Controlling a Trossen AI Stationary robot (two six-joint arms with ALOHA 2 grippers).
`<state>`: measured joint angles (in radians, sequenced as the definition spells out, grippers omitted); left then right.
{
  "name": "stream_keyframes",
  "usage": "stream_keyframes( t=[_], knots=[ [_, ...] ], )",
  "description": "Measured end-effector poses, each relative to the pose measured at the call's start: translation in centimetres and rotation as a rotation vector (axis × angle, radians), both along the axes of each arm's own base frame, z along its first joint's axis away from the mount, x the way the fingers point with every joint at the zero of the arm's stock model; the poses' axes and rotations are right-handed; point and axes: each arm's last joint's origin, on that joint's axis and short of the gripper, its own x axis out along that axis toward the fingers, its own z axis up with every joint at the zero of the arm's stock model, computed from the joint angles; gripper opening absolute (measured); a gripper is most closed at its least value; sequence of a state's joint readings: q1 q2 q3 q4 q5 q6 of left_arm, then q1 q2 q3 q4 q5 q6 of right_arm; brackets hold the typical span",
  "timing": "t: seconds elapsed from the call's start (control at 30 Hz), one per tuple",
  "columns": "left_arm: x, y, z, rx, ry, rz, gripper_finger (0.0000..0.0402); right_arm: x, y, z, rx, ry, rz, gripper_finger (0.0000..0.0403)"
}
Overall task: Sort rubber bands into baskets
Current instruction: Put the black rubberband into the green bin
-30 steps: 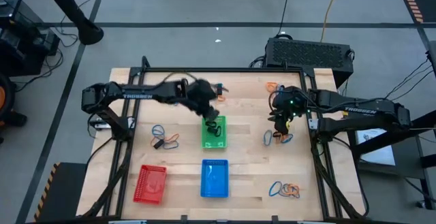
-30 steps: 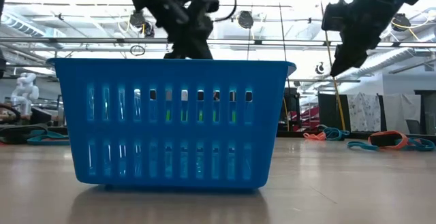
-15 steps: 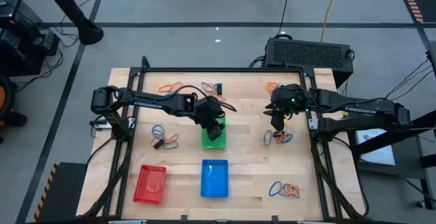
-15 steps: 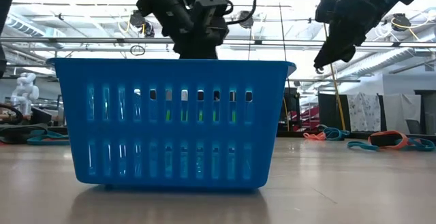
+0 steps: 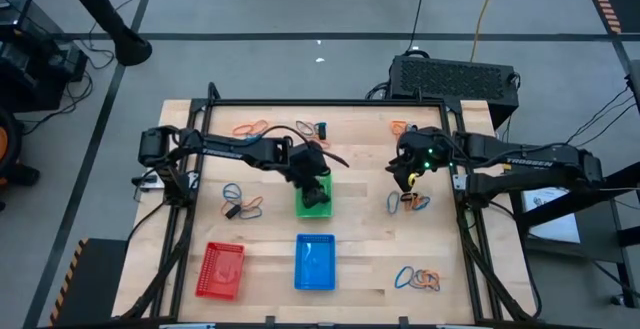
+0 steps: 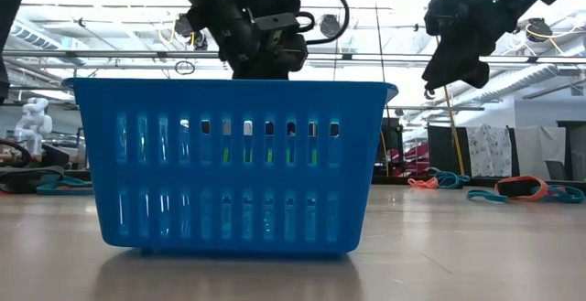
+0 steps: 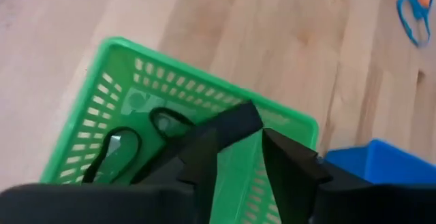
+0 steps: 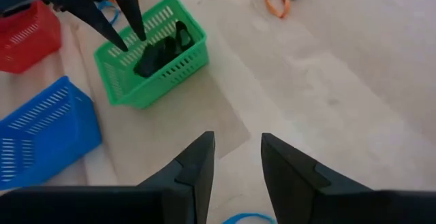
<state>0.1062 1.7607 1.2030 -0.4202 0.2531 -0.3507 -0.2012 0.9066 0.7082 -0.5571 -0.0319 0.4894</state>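
Left gripper hung directly over green basket, fingers narrowly parted, nothing held; black bands lay below it. Right gripper narrowly parted, empty, nearer blue band.

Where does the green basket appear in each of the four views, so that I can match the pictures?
High view: the green basket is mid-table, under the left tool.
Low view: hidden behind the blue basket; only green glints show through its slots.
Left wrist view: it fills the picture's lower left, black bands inside.
Right wrist view: upper left.
Shared landmark: the blue basket beside it.
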Motion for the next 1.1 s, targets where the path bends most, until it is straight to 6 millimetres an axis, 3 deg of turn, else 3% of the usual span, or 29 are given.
stream_keyframes(
  t=[0.2,0.4,0.53,0.8,1.0,1.1],
  knots=[
    [-0.7,0.6,-0.2,0.007,0.046,-0.055,0.0145,0.2,1.0,0.0,0.058,-0.007,0.0,0.0114],
    [-1.1,2.3,0.9,-0.016,0.003,-0.058,0.0146,0.2,1.5,0.0,0.095,-0.011,-0.005,0.0114],
    [-1.0,4.2,2.3,0.017,0.002,-0.018,0.0146,0.3,1.6,0.1,0.112,-0.021,-0.023,0.0114],
    [-1.1,9.6,4.9,0.056,-0.076,0.275,0.0146,0.3,1.6,0.0,0.137,-0.023,-0.057,0.0114],
    [-0.4,12.2,5.7,0.067,-0.135,0.344,0.0146,-0.5,1.2,0.1,0.083,-0.004,-0.17,0.0114],
    [0.1,13.2,5.1,0.073,-0.109,0.351,0.0146,-1.7,0.6,0.0,0.073,0.039,-0.329,0.0114]
  ],
)
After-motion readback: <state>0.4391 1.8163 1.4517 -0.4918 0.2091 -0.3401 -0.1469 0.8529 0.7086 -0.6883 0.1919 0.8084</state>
